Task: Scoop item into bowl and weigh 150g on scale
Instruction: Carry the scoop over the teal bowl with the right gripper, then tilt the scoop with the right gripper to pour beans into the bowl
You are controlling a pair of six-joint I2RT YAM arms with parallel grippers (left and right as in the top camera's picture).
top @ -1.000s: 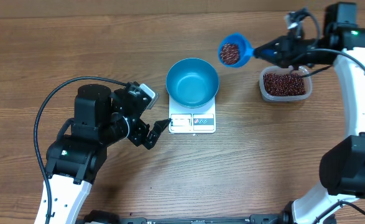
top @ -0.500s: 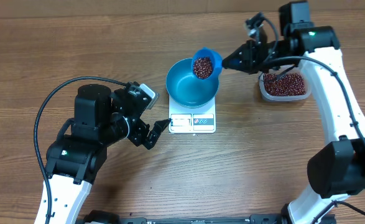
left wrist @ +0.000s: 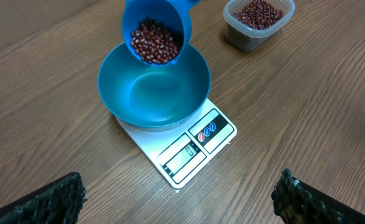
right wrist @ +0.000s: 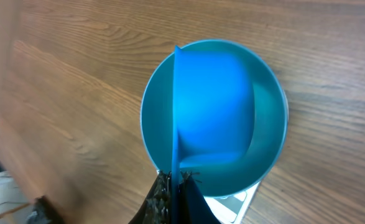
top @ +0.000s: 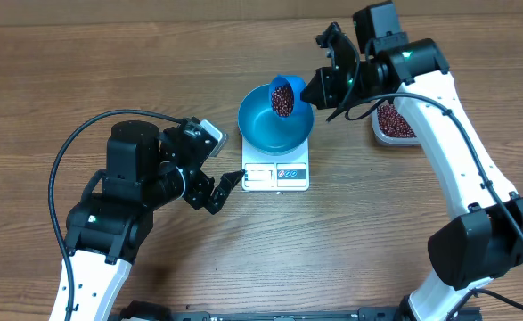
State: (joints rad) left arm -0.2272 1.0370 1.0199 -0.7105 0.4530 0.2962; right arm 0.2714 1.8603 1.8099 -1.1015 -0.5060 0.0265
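Observation:
The blue bowl [top: 265, 132] stands on the white scale [top: 277, 176]; its inside [left wrist: 154, 93] is bare. Above its far rim hangs a small blue scoop [top: 283, 94], tilted toward the bowl and full of red-brown beans [left wrist: 154, 42]. My right gripper [top: 319, 87] is shut on the scoop's handle, which shows edge-on between the fingers [right wrist: 177, 186]. From behind, the scoop [right wrist: 213, 106] hides most of the bowl [right wrist: 154, 118]. My left gripper [top: 228, 185] stands open by the scale's front left corner, holding nothing, and the scale [left wrist: 191, 149] lies ahead of it [left wrist: 179, 199].
A clear plastic tub [top: 395, 125] with more beans stands right of the scale, partly hidden by the right arm; it also shows at the back [left wrist: 257, 18]. The wooden table [top: 377, 232] carries nothing else in view.
The right arm has carried the loaded scoop left from beside the tub to over the bowl and tipped it toward the bowl. The left arm has not moved.

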